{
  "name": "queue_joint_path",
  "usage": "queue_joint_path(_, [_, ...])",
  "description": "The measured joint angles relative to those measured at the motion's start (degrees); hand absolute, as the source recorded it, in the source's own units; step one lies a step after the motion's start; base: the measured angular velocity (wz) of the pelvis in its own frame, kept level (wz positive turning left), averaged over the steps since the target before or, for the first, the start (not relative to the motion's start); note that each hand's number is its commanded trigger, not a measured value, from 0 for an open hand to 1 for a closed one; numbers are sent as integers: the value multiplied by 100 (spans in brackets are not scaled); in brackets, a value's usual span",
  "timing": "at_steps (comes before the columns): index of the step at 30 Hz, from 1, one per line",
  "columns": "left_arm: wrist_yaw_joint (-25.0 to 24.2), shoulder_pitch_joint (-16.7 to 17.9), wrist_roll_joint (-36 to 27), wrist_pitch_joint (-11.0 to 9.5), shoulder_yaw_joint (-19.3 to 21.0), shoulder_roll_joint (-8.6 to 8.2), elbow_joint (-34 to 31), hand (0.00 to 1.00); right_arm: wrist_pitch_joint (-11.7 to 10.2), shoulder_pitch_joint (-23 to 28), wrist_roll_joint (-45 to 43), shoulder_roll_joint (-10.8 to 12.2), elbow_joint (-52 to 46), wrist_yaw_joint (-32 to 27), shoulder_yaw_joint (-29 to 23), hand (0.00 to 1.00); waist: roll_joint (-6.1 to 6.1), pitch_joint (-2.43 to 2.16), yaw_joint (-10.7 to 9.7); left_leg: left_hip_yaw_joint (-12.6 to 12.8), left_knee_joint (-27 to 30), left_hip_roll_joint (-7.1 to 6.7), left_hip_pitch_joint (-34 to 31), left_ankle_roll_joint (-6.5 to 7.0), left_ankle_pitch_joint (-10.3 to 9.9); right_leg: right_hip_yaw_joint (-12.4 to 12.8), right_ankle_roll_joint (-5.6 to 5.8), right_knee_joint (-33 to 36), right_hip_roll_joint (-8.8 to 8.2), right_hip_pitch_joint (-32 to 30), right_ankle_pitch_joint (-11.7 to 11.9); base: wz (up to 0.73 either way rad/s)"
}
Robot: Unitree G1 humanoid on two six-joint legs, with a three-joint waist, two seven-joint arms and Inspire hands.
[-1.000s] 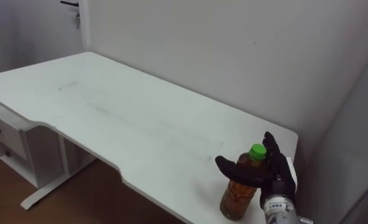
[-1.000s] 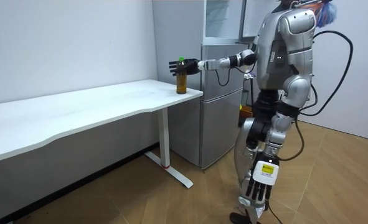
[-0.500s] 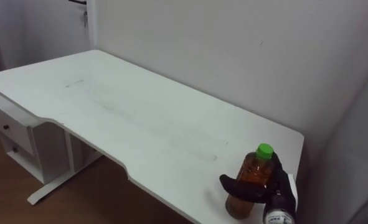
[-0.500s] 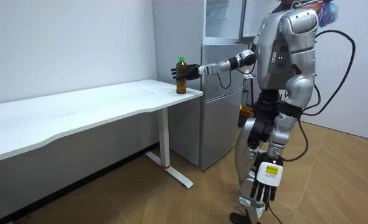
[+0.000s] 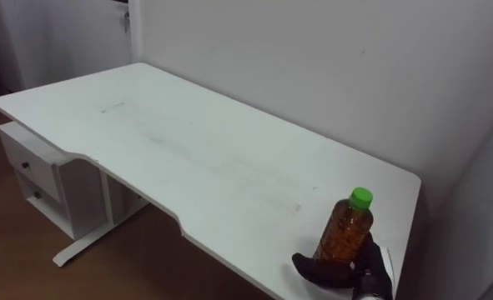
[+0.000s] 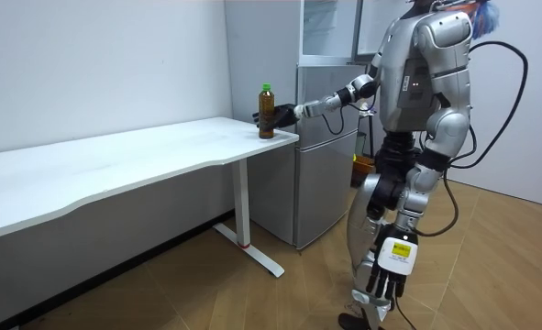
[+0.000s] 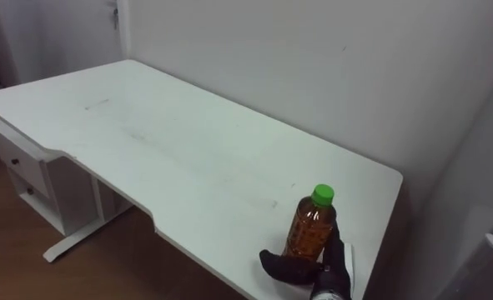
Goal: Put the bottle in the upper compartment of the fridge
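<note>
An amber bottle [image 5: 344, 235] with a green cap is seen upright on a white table [image 5: 188, 154], close to the table's right-hand corner. Its base is cupped by the black right hand [image 5: 350, 272], with the thumb laid across the front and the fingers curled behind. Most of the tabletop is spread out to the left of that hand. A drawer unit [image 5: 31, 162] is seen far to the hand's left, under the table's other end. In the room view, a grey fridge [image 6: 330, 147] is seen just behind the hand. The left hand [image 6: 388, 273] is hung low at the robot's side, with its fingers loosely straight.
</note>
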Motion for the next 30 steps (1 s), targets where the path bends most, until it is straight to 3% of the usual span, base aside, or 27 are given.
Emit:
queue_joint_path(25, [3, 37, -54, 0, -69, 6, -15, 0, -96, 1, -381, 4, 204, -7, -1, 0, -2, -4, 11, -60, 18, -4, -70, -10, 6, -88, -7, 0, 0, -27, 5, 0])
queue_joint_path(26, [2, 39, -54, 0, -69, 8, -15, 0, -99, 0, -381, 6, 204, -32, -2, 20, -2, -4, 11, -67, 18, -4, -72, -11, 7, -94, -7, 0, 1, -26, 5, 3])
queue_joint_path(27, [1, 40, -54, 0, -69, 10, -15, 0, -101, 0, -380, 9, 205, -46, -2, 32, -1, -4, 11, -71, 18, -4, -73, -12, 7, -100, -7, -1, 1, -25, 5, 4])
queue_joint_path(28, [1, 40, -54, -1, -69, 16, -15, 0, -109, 0, -380, 14, 211, -74, -2, 88, -1, -3, 11, -83, 18, -5, -75, -14, 9, -120, -7, -1, 2, -22, 5, 6])
queue_joint_path(29, [2, 40, -54, -2, -70, 21, -16, 0, -121, 0, -376, 21, 221, -106, -2, 100, 0, -3, 9, -98, 17, -5, -75, -17, 11, -159, -7, -2, 0, -19, 5, 6])
queue_joint_path(30, [4, 40, -54, -2, -70, 21, -15, 0, -129, 0, -374, 25, 227, -120, -4, 100, 0, -3, 9, -105, 16, -5, -75, -18, 12, -167, -7, -2, 0, -16, 5, 5])
